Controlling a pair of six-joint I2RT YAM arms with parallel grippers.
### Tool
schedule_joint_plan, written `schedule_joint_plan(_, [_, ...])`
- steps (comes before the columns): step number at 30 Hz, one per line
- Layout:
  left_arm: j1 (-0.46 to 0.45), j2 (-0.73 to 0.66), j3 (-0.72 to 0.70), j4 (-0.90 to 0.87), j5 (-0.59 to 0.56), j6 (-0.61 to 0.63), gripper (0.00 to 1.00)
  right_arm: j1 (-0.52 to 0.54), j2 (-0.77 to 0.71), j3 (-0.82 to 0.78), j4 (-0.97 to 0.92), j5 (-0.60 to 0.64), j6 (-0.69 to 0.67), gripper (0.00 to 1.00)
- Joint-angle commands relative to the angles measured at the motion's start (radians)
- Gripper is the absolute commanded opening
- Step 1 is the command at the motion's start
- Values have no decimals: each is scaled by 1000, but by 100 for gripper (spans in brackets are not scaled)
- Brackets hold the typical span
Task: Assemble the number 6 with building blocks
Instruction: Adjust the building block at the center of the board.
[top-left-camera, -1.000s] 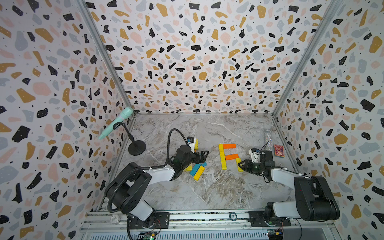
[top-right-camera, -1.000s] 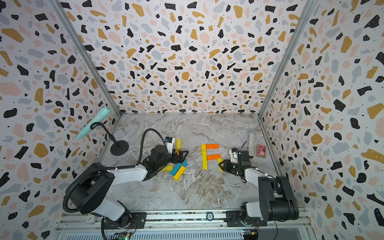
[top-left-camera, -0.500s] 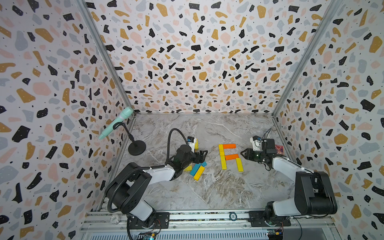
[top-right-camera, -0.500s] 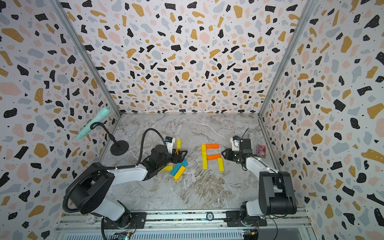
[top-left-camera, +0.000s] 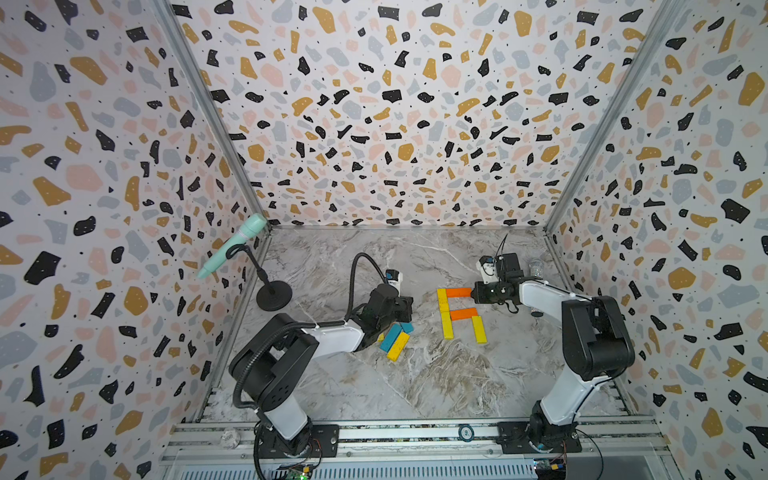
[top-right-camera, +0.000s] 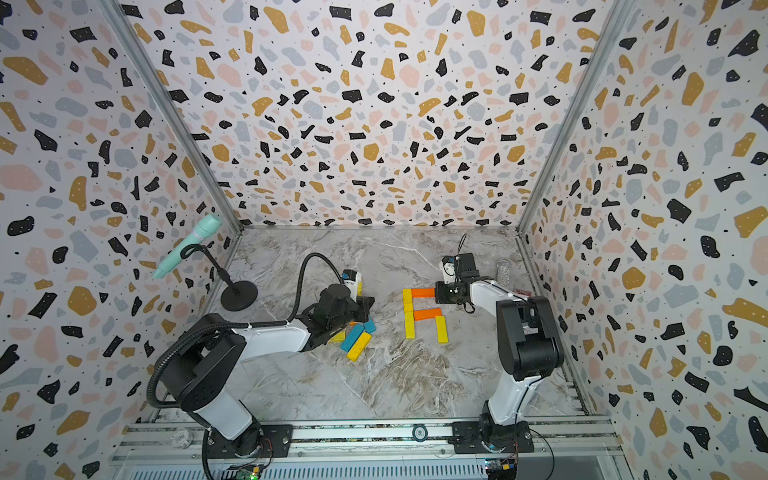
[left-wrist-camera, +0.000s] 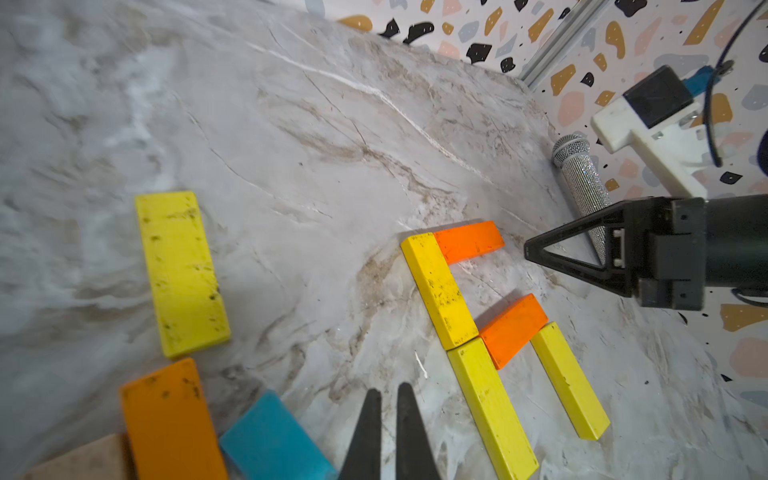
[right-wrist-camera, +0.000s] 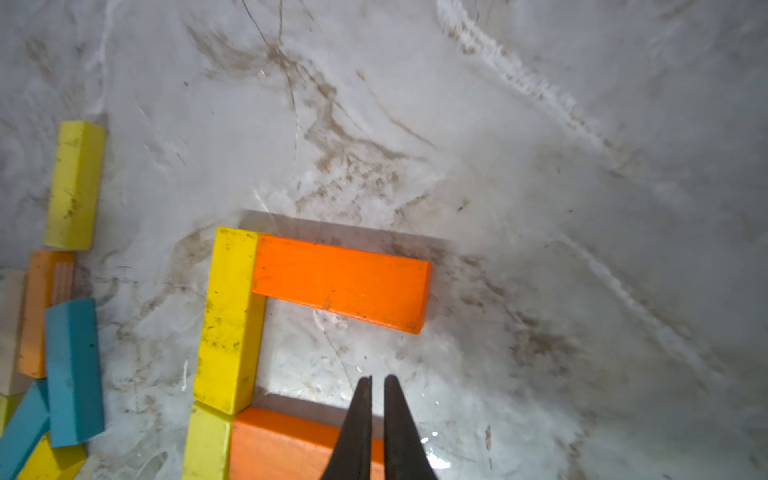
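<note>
left tool clenched empty, right tool clenched empty near orange block

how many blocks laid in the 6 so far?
5. Upper yellow upright, lower yellow upright, orange top bar, orange middle bar, yellow right side. Loop's bottom bar not yet laid. Nothing covers the figure.

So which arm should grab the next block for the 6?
Probably the left. The left claw, shut and empty, hovers right beside the spare blocks. The right claw, also shut, is across at the unfinished 6, away from them.
</note>
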Motion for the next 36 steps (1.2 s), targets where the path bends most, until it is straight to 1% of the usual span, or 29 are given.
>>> schedule_joint_plan(1, [-27, 37, 34, 2, -5, -27, 4, 6, 10, 44, -37, 22, -37, 10])
schedule_joint_plan(5, [-44, 49, 45, 11, -11, -31, 3, 6, 29, 41, -33, 30, -42, 10])
schedule_joint_plan(14, [-48, 66, 45, 18, -5, -25, 4, 9, 42, 22, -28, 25, -35, 10])
schedule_joint_plan(36, [-48, 48, 16, 26, -8, -19, 3, 21, 12, -47, -28, 28, -22, 10])
